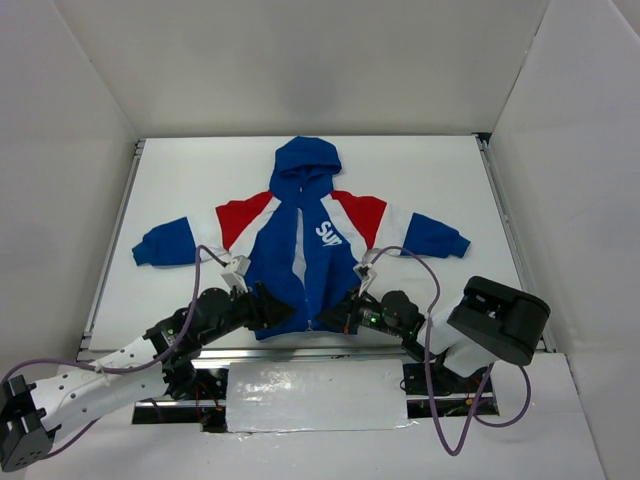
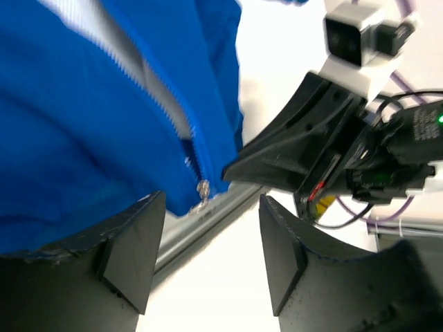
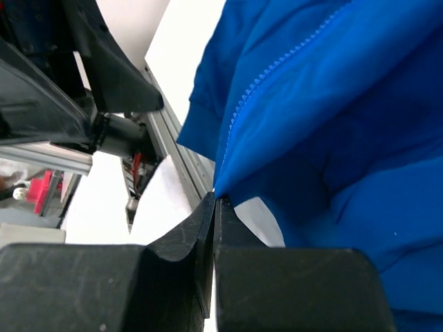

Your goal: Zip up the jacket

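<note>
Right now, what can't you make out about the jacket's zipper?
Top view: the left gripper and right gripper are on either side of the zipper's start on the jacket.
Left wrist view: the zipper pull is small and blurred; whether both sides are joined is unclear.
Right wrist view: zipper teeth run off the top edge.

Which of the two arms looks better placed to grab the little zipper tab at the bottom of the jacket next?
Left, probably. The left pincer stands open, lined up on the zipper pull, holding nothing. The right pincer is shut on the jacket hem beside it, apparently steadying the fabric.
</note>
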Available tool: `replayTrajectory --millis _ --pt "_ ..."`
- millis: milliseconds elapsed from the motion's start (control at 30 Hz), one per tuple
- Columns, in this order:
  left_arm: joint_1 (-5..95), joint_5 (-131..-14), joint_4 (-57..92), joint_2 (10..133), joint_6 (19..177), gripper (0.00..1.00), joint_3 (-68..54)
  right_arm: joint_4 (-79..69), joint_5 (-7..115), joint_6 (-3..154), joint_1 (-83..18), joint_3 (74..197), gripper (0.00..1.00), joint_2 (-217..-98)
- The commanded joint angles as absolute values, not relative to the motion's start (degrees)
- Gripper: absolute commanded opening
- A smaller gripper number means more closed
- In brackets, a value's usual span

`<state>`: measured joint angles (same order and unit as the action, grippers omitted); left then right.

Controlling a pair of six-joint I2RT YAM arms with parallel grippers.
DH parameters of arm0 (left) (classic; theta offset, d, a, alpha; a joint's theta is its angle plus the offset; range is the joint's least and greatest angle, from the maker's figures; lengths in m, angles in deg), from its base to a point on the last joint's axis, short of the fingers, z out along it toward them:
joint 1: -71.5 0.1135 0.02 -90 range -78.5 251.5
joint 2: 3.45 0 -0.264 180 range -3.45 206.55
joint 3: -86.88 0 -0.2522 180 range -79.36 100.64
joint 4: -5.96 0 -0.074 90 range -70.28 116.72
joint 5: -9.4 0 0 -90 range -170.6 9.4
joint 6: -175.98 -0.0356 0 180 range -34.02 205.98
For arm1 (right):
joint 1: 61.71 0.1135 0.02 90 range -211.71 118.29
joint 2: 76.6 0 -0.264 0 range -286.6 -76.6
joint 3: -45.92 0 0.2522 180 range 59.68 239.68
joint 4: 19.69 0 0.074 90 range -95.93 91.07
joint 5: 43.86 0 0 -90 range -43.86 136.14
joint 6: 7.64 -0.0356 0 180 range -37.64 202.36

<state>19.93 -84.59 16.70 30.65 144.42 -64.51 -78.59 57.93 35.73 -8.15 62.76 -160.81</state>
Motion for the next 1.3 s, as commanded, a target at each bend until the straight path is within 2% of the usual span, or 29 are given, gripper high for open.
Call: replayTrajectory --millis 0,200,433,533,600,1000,1267 --pt "19.6 -81.1 12.5 30.2 148.9 0.67 -66.5 -90.5 57.1 35.7 -7.7 59.9 0.0 -162.2" --pt "19.3 -77.2 7.8 32.8 152.6 0.66 -70.0 -92.9 56.8 34.6 -7.7 59.9 0.0 -163.9" --pt "18.9 -76.7 0.1 34.1 153.4 0.65 -73.2 -105.1 61.4 30.1 -7.5 60.2 0.0 -168.4" --pt "18.9 -76.4 -1.8 35.3 153.1 0.65 -73.8 -104.0 62.9 29.5 -7.6 61.7 0.0 -167.9" --pt "18.9 -76.5 -2.4 36.8 152.9 0.6 -73.6 -103.3 62.3 29.8 -7.7 61.7 0.0 -167.0" --pt "18.9 -77.3 -8.8 44.8 152.9 0.59 -76.3 -93.5 61.1 32.6 -7.7 62.5 0.0 -159.2" --pt "18.8 -77.4 -14.5 44.4 152.5 0.6 -77.3 -94.5 61.2 32.4 -7.7 62.5 0.0 -160.7"
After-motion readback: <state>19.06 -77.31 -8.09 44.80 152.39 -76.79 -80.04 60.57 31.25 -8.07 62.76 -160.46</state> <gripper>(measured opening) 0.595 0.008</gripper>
